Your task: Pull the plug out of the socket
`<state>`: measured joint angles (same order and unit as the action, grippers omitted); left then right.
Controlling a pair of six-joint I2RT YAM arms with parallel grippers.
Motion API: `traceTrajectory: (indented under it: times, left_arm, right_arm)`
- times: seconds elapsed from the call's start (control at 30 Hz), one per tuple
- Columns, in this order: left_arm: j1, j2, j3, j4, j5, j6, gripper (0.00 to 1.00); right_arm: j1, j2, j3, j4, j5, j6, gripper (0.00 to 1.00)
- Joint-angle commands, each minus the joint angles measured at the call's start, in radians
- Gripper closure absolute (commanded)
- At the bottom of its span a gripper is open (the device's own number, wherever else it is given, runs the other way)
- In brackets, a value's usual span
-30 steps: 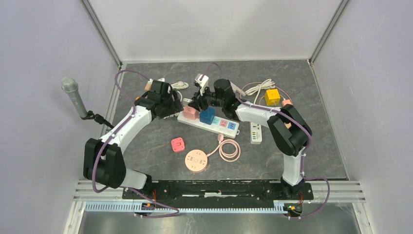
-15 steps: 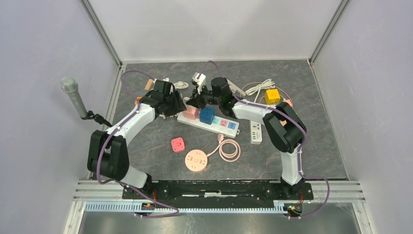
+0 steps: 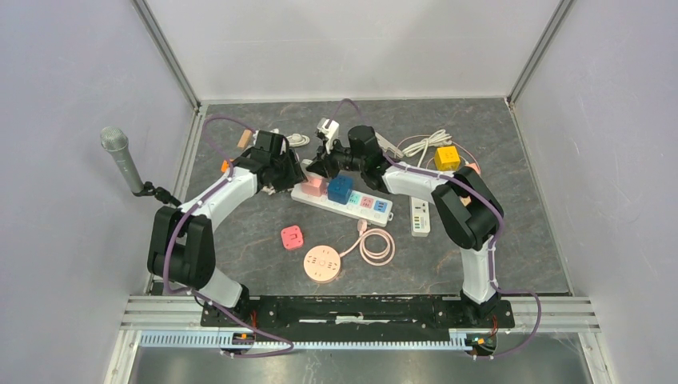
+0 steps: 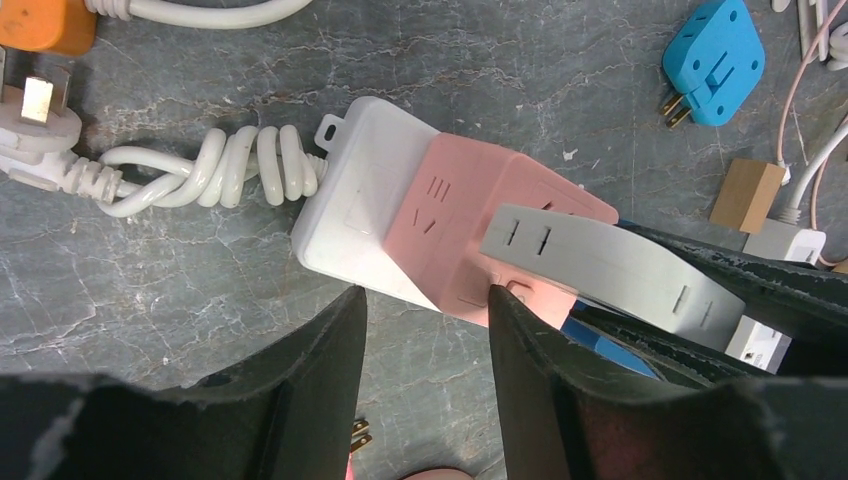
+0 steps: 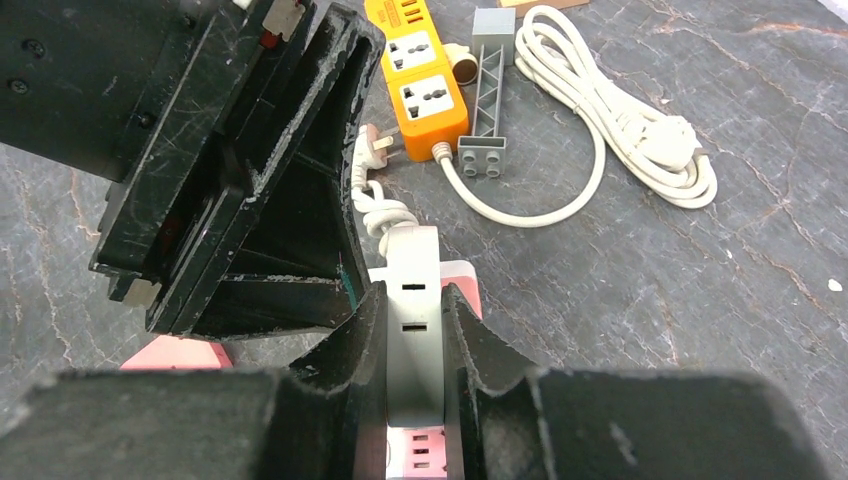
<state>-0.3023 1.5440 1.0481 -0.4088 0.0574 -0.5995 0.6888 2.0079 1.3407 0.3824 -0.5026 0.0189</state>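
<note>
The socket is a white power strip [image 3: 376, 206] with pink and blue sections, and its white end [image 4: 365, 215] lies just ahead of my left gripper. A flat grey plug [image 5: 413, 330] stands in the pink section [image 4: 480, 215]. My right gripper [image 5: 414, 292] is shut on this plug, one finger on each flat side. My left gripper [image 4: 425, 300] is at the strip's near edge, jaws apart over bare table. Its right fingertip [image 4: 500, 300] touches the pink section's edge. From above, the two grippers [image 3: 281, 170] [image 3: 321, 170] meet at the strip's left end.
A blue cube plug [image 3: 340, 188] sits in the strip beside the grip. A pink square adapter [image 3: 292, 237] and a round pink socket [image 3: 321, 263] lie nearer the bases. An orange strip [image 5: 425, 80], white coiled cable [image 5: 620, 140], blue adapter [image 4: 712, 62] and yellow cube [image 3: 447, 158] lie behind.
My left gripper has come in to the strip's left end and its jaws have narrowed. My right gripper has closed fully on the grey plug.
</note>
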Motion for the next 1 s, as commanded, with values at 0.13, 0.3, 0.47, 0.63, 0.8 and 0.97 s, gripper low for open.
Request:
traceTrajectory:
  times: [0.13, 0.3, 0.47, 0.63, 0.8, 0.97]
  left_arm:
    - [0.003, 0.033, -0.033, -0.042, -0.048, -0.019, 0.49]
    - [0.003, 0.023, -0.084, -0.014, -0.031, -0.044, 0.52]
    - [0.003, 0.018, -0.118, 0.011, -0.025, -0.062, 0.53]
    - [0.004, 0.025, -0.125, 0.004, -0.036, -0.064, 0.54]
    - [0.003, 0.026, -0.117, 0.002, -0.036, -0.065, 0.55]
    - [0.003, 0.007, -0.073, 0.024, 0.033, -0.022, 0.52]
  right_arm:
    - [-0.023, -0.024, 0.062, 0.101, -0.071, 0.066, 1.00]
    - [-0.033, -0.023, 0.079, 0.111, -0.089, 0.112, 1.00]
    - [-0.047, -0.035, 0.056, 0.157, -0.094, 0.160, 1.00]
    - [-0.063, -0.062, 0.046, 0.235, -0.100, 0.220, 1.00]
    - [-0.081, -0.089, 0.056, 0.248, -0.051, 0.216, 1.00]
    - [-0.119, -0.137, 0.009, 0.251, 0.038, 0.202, 1.00]
